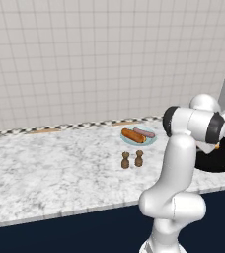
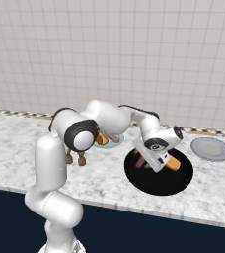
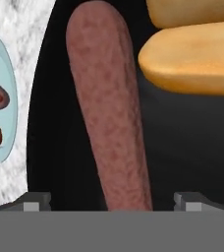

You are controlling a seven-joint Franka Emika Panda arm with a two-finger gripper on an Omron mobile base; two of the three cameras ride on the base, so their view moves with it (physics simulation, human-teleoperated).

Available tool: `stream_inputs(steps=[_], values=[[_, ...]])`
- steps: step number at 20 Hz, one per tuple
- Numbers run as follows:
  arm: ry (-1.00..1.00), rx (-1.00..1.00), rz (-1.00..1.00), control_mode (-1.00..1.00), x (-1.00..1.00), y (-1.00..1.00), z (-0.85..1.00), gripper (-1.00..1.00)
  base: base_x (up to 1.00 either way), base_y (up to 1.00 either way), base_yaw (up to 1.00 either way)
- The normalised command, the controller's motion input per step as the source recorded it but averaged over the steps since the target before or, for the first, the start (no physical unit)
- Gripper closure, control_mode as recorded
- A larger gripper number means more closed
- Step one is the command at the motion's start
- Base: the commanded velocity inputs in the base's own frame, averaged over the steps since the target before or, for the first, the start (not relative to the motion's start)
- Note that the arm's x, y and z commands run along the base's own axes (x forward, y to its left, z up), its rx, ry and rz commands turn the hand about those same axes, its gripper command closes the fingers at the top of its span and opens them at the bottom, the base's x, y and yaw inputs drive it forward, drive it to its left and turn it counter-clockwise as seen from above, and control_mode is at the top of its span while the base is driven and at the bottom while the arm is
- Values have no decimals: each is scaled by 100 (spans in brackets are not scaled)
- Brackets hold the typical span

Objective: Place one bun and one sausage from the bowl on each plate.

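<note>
In the hand view a pinkish-brown sausage (image 3: 109, 123) lies on the floor of the black bowl (image 3: 182, 157), running straight away from me. My gripper (image 3: 113, 202) is open, its two fingertips (image 3: 38, 201) standing wide on either side of the sausage's near end without touching it. One split orange-brown bun lies to the sausage's right. From the right base view the gripper (image 2: 145, 160) reaches down into the bowl (image 2: 159, 185) over the sausage (image 2: 140, 162), with a bun (image 2: 172, 164) beside the hand. The light blue plate (image 1: 138, 141) holds one bun (image 1: 133, 135) and one sausage (image 1: 144, 132). The grey plate (image 2: 211, 148) is bare.
Two small brown shakers (image 1: 126, 160) (image 1: 139, 158) stand on the marble counter (image 1: 60, 168) just in front of the light blue plate. A tiled wall backs the counter. The counter's front edge runs close below the bowl.
</note>
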Motion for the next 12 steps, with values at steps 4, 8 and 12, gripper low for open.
stream_inputs(steps=[4, 8, 12], values=[[0, 0, 0, -100, 0, -2, -28, -100, 0, 0, 0], [0, 0, 2, -100, 0, 4, -23, -100, 0, 0, 0], [0, 0, 2, -100, 0, 24, -37, 100, 0, 0, 0]])
